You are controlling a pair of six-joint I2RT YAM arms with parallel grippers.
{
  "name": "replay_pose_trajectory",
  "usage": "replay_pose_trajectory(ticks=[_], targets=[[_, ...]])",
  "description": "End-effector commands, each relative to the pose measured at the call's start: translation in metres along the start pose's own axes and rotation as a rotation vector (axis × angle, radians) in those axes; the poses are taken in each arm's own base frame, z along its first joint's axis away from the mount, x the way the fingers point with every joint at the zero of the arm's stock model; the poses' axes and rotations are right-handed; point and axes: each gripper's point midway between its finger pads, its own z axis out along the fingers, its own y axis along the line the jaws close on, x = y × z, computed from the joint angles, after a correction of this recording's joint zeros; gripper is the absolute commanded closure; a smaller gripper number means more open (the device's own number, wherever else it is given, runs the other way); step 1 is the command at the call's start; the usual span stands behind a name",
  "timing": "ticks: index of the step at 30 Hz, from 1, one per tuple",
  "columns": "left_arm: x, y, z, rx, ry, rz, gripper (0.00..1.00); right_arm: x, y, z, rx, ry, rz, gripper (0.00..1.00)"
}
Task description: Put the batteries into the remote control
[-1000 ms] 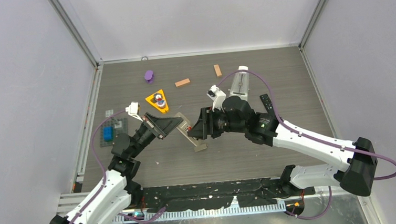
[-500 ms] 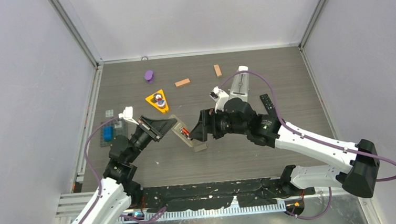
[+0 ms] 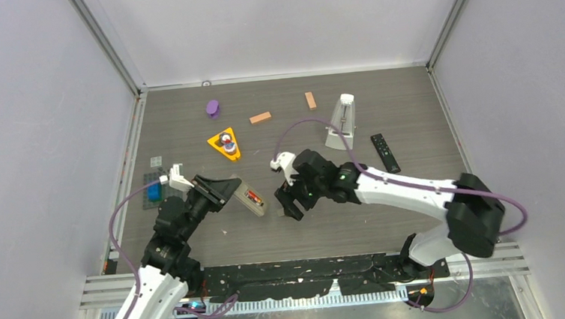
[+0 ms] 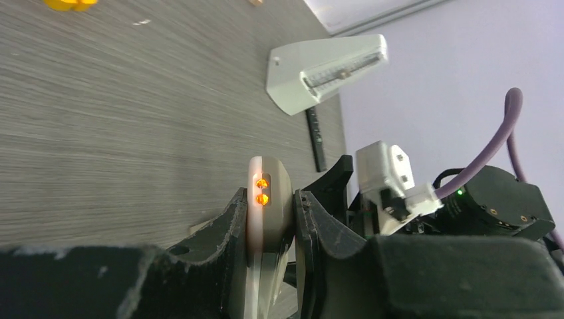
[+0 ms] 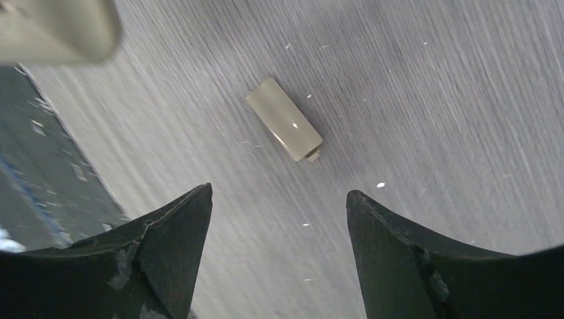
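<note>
My left gripper (image 3: 230, 190) is shut on a beige remote control (image 3: 250, 199), held tilted above the table. Red-orange batteries (image 3: 253, 200) lie in its open compartment. In the left wrist view the remote control (image 4: 269, 219) stands edge-on between the jaws of the left gripper (image 4: 271, 197), and two battery ends (image 4: 261, 190) glow orange. My right gripper (image 3: 291, 206) hangs just right of the remote, open and holding nothing. In the right wrist view the right gripper (image 5: 279, 193) points down at the table, and a small beige piece with a tab (image 5: 284, 119) lies ahead of its fingertips.
A black remote (image 3: 385, 152) and a white metronome (image 3: 341, 120) sit at the back right. Two wooden blocks (image 3: 260, 117), a purple piece (image 3: 213, 107) and an orange triangle (image 3: 225, 145) lie behind. A grey plate (image 3: 162, 184) with a blue part lies at the left edge.
The right gripper has let go of the remote, opened wide and swung down and left over the table. The left gripper has drawn the remote back to the left.
</note>
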Motion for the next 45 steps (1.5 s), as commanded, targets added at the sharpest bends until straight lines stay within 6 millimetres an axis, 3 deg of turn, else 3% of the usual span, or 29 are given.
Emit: replay_pose_trajectory(ticks=[1, 4, 9, 16, 23, 30, 37, 45], targets=[[-0.024, 0.0, -0.012, -0.075, -0.089, 0.08, 1.0, -0.023, -0.015, 0.007, -0.008, 0.029, -0.359, 0.23], [-0.034, 0.009, -0.018, -0.141, -0.137, 0.091, 1.0, -0.017, -0.024, 0.026, -0.008, 0.1, -0.427, 0.26], [-0.045, 0.01, -0.026, -0.188, -0.178, 0.121, 1.0, -0.001, -0.017, 0.047, -0.109, 0.162, -0.499, 0.3], [-0.066, 0.003, -0.041, -0.213, -0.261, 0.184, 1.0, 0.004, -0.016, 0.059, -0.145, 0.196, -0.55, 0.34], [-0.073, -0.003, -0.046, -0.211, -0.281, 0.215, 1.0, 0.027, -0.019, 0.068, -0.188, 0.312, -0.565, 0.41], [-0.076, -0.005, -0.047, -0.21, -0.29, 0.23, 1.0, 0.032, -0.019, 0.076, -0.158, 0.322, -0.557, 0.65], [-0.076, -0.007, -0.049, -0.203, -0.293, 0.235, 1.0, 0.014, -0.019, 0.07, -0.088, 0.247, -0.528, 0.78], [-0.06, -0.017, -0.036, -0.126, -0.202, 0.231, 1.0, -0.031, -0.02, 0.026, 0.017, 0.021, -0.357, 0.79]])
